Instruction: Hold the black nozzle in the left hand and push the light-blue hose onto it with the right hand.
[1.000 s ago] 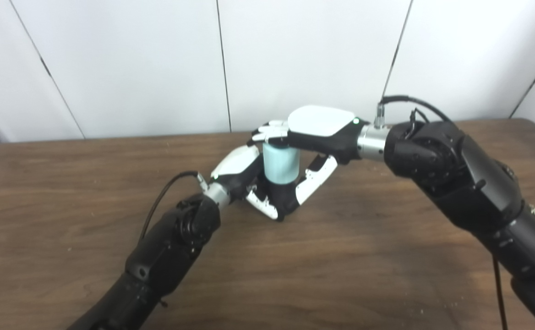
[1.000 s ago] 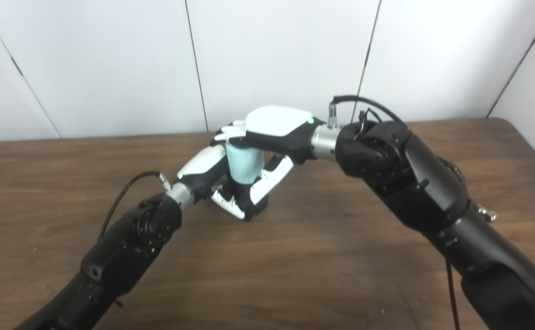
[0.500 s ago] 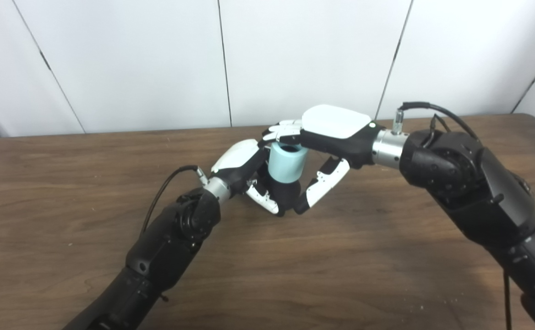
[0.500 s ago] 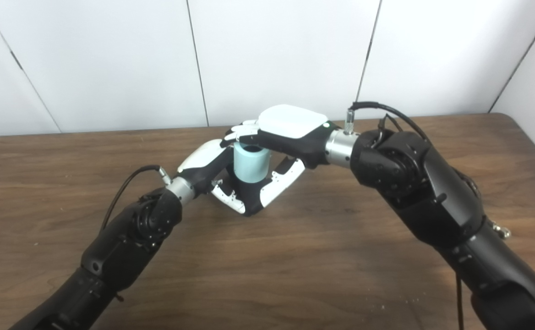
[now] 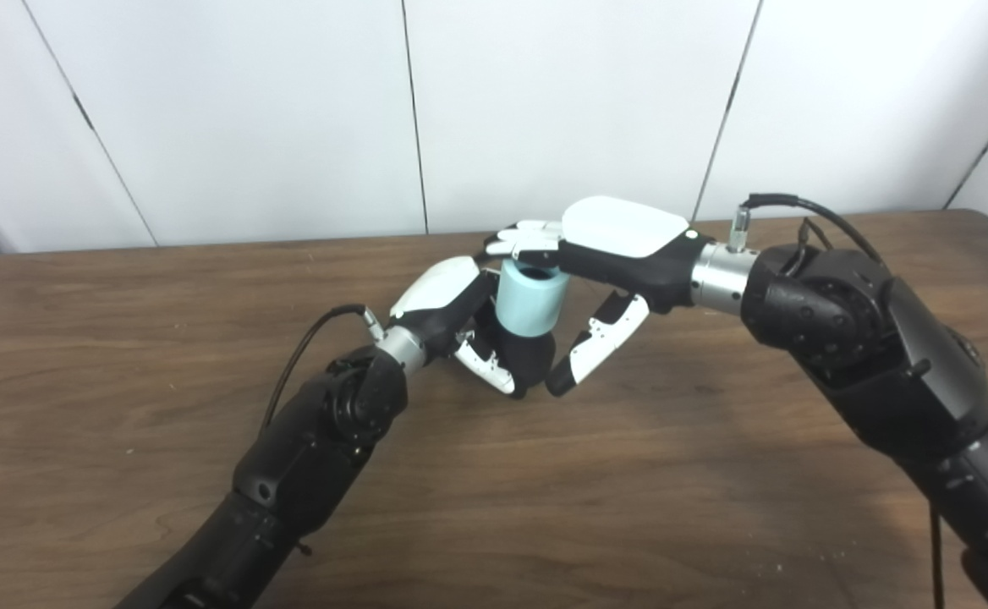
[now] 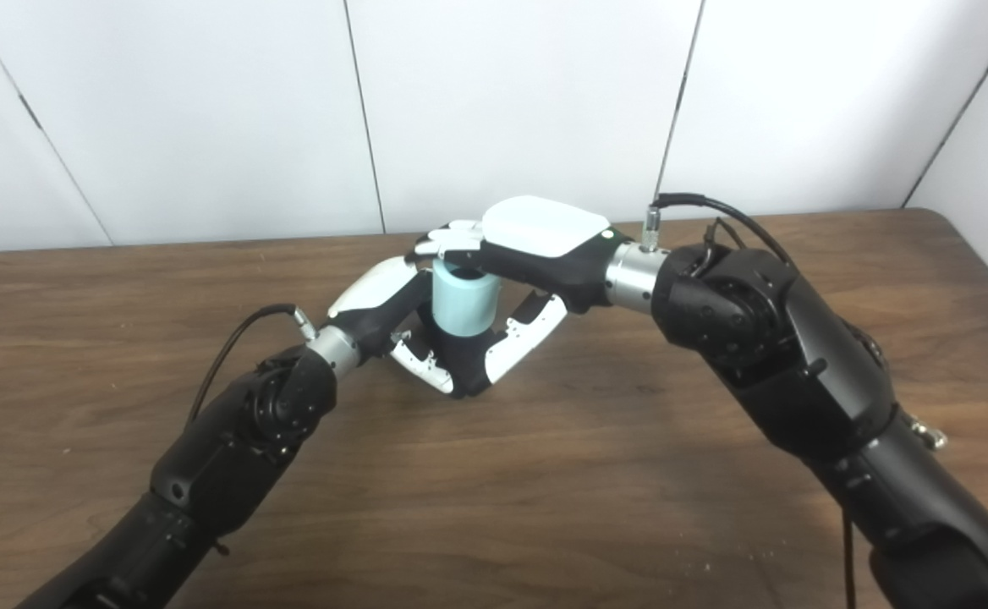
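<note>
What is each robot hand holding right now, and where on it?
Left robot hand grips the black nozzle by its lower body. Right robot hand seems to hold the light-blue hose at its top end.

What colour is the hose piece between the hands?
Light blue hose, clearest in left eye view.

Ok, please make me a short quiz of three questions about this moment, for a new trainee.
1. True or false: the light-blue hose stands upright above the black nozzle.
2. Which hand holds the nozzle? A) left hand B) right hand
3. Fill in: the hose's top end is ____ (open/capped).

Key: 1 true; 2 A; 3 open. The right hand's thumb hangs apart from the hose.
</note>
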Available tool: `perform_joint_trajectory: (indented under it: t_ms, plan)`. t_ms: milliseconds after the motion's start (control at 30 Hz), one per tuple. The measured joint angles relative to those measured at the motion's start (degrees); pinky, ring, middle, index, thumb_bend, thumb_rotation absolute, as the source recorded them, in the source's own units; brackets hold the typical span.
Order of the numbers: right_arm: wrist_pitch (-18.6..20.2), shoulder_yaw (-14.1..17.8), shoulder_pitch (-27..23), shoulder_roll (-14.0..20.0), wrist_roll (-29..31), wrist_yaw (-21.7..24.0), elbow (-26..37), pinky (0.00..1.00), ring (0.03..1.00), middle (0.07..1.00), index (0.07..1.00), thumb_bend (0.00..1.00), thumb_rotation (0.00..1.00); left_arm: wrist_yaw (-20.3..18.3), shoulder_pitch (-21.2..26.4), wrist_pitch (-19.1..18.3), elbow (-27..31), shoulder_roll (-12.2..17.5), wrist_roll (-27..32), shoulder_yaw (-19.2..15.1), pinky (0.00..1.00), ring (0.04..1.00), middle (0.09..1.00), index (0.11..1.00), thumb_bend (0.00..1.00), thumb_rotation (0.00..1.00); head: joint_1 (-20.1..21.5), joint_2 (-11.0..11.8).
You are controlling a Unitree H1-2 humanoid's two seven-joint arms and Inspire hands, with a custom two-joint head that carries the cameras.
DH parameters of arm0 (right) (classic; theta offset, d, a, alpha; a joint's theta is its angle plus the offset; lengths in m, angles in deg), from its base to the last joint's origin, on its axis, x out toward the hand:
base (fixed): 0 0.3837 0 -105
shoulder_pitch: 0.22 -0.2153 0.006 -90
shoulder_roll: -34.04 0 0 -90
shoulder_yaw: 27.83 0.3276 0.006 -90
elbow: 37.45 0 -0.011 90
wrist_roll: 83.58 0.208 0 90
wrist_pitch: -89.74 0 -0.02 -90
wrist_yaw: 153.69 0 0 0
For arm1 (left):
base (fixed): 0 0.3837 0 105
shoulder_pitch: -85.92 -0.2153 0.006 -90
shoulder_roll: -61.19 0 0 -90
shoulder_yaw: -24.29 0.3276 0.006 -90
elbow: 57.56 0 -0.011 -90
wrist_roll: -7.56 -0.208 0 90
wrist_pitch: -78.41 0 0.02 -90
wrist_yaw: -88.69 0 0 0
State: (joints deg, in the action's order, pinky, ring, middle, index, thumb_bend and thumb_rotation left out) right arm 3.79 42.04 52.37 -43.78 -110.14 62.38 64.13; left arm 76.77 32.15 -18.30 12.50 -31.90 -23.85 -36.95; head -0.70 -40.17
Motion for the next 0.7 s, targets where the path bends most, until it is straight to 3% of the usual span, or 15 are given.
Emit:
perform_joint_trajectory:
  t_ms: [133,300,467,700]
  plan:
    - [3.0,4.4,4.3,-5.0,-1.4,-5.8,-0.1,0.82,0.971,1.0,1.0,0.64,0.42,0.0,0.1,0.0,-0.2,0.1,0.0,0.0,0.56,0.544,0.506,0.473,0.52,0.0,0.2,0.2]
    - [7.0,7.8,3.6,-8.7,-2.5,-9.6,0.0,0.77,0.938,1.0,1.0,0.68,0.35,0.0,0.1,0.3,-0.3,0.0,0.0,0.1,0.58,0.558,0.515,0.468,0.52,0.0,0.0,0.4]
    - [9.7,10.0,3.6,-9.0,-1.0,-10.3,0.1,0.74,0.913,1.0,1.0,0.72,0.26,0.0,0.1,0.5,-0.4,0.1,0.1,0.1,0.6,0.576,0.523,0.462,0.52,0.0,0.0,0.3]
    - [10.8,10.2,4.4,-9.0,0.4,-10.4,1.7,0.77,0.903,1.0,1.0,0.76,0.23,0.0,0.1,0.6,-0.4,0.1,0.1,0.2,0.59,0.568,0.521,0.463,0.52,0.0,0.1,0.4]
